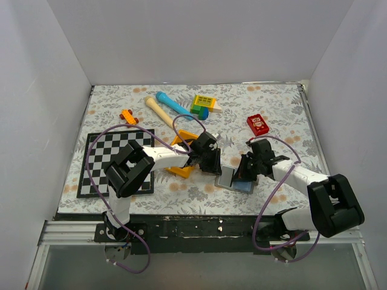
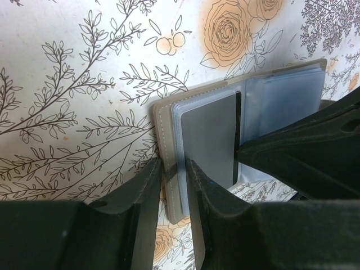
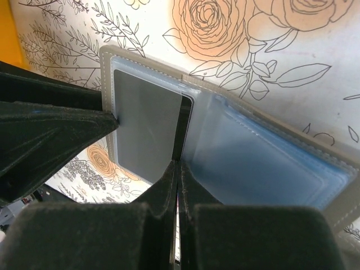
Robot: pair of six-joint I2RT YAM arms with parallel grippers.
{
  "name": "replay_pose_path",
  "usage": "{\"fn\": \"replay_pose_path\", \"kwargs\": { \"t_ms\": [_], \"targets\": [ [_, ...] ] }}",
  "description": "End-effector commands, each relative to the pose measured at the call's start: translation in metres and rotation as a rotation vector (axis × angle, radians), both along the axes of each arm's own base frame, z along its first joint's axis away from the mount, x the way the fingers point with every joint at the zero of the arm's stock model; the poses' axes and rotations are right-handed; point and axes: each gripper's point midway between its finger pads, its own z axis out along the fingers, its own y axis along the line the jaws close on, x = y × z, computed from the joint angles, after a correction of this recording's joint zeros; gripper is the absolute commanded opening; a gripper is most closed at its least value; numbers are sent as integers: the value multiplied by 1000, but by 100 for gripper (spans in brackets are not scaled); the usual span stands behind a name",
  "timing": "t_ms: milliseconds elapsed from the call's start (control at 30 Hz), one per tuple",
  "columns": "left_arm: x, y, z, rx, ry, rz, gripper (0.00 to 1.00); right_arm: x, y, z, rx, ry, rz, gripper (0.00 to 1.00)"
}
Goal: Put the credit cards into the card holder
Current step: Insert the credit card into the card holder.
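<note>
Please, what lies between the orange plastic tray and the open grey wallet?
The left arm's black claw lies there, part open around the edge of the flat grey folding wallet, beside the orange plastic tray. The top view shows it.

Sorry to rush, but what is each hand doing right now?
Left hand: part open around the wallet edge.
Right hand: shut, its tip at the edge of the card; no grip on it shows.

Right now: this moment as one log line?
left tool: part open around card holder edge | right tool: shut, tip against credit card | credit card: in pocket nearest left tool | card holder: open
</note>
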Motion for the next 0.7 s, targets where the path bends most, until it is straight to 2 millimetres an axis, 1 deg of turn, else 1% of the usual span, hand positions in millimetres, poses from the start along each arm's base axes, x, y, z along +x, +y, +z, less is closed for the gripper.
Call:
{"fn": "replay_pose_path", "kwargs": {
  "t_ms": [0,133,233,433,567,667],
  "targets": [
    [-9,3,-1,8,9,-16,24,9,13,5,54,-28,0,1],
    [-10,2,0,3,6,-14,24,13,17,4,78,-39,-3,1],
    [-10,3,-1,5,8,-12,24,14,16,6,72,-46,-5,1],
    [-10,5,-1,8,5,-7,24,13,4,17,6,-68,-16,1],
    [-10,5,-1,7,4,-7,24,11,-6,17,-50,-63,-24,1],
    [-11,5,-2,6,7,-7,24,10,-8,14,-67,-44,-27,1]
  ]
}}
